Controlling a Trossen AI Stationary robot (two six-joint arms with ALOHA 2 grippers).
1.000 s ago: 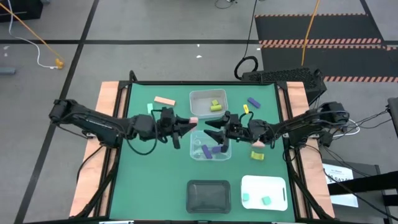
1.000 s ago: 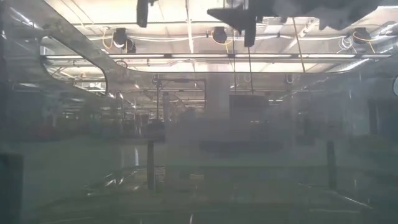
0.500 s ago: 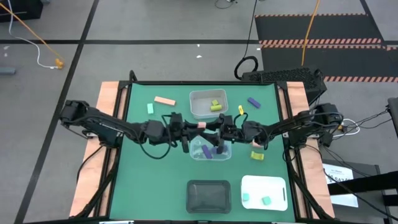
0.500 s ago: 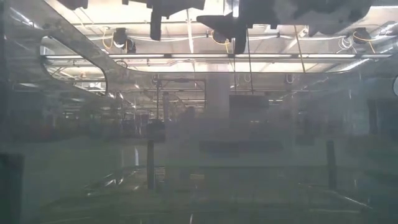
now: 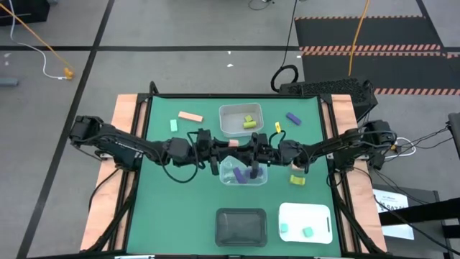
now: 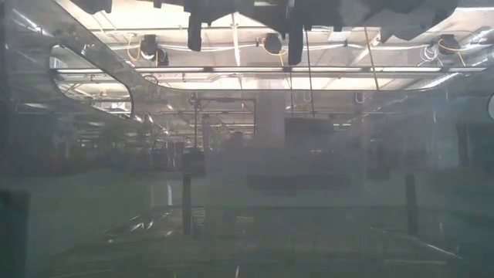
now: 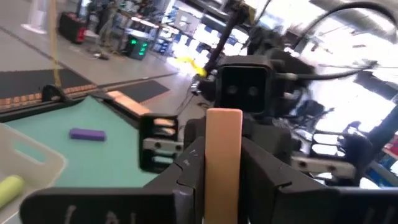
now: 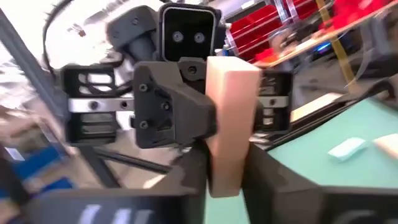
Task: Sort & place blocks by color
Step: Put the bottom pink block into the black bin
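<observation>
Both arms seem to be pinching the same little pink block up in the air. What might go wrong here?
The left gripper and right gripper both clamp one salmon-pink block above the clear tray of purple blocks. If either lets go too early or late, it might drop into that wrong-colour tray. The fingers sit very close, so they might bump.

Two dark jointed arms, black cables

Matt salmon block [image 7: 223, 163], smooth clear plastic tray [image 5: 241, 121], matt green table mat [image 5: 172, 216], dull black jaws
</observation>
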